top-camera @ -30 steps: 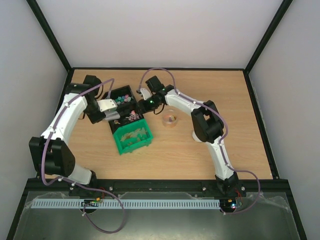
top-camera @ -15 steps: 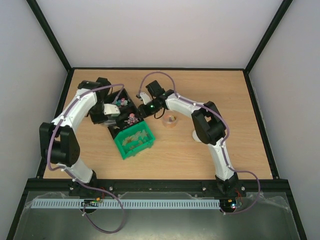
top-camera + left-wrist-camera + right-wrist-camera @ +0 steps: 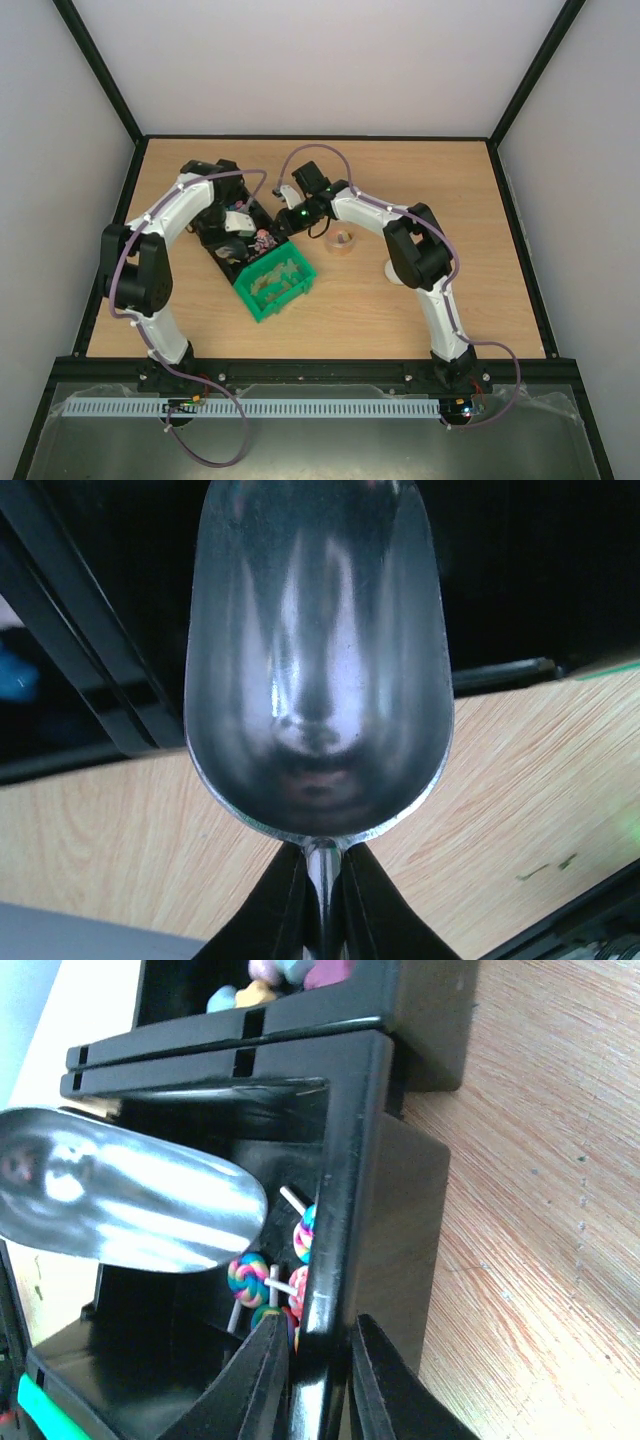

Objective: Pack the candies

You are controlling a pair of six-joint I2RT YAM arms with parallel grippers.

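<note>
A metal scoop (image 3: 318, 660), empty, is held by its handle in my shut left gripper (image 3: 323, 868), over the black bin (image 3: 228, 243) and the table's wood. My left gripper (image 3: 232, 216) hangs above that bin. My right gripper (image 3: 320, 1332) straddles the black bin's wall (image 3: 345, 1160), one finger inside and one outside, both pressed against it. Pastel candies (image 3: 268, 980) lie in the bin's far compartment. Swirled lollipops (image 3: 250, 1275) lie by the inner finger, next to the scoop (image 3: 130, 1205). Pale yellowish candies (image 3: 268, 285) fill the green bin (image 3: 290, 297).
A small clear cup (image 3: 343, 241) stands on the table right of the bins. A round white lid (image 3: 394, 272) lies by the right arm's elbow. The black and green bins stand joined, slanting across the table's left middle.
My left arm has swung in over the black bin with the scoop. The right jaws have narrowed onto the bin's wall. Both bins have turned and slid slightly toward the near right.
</note>
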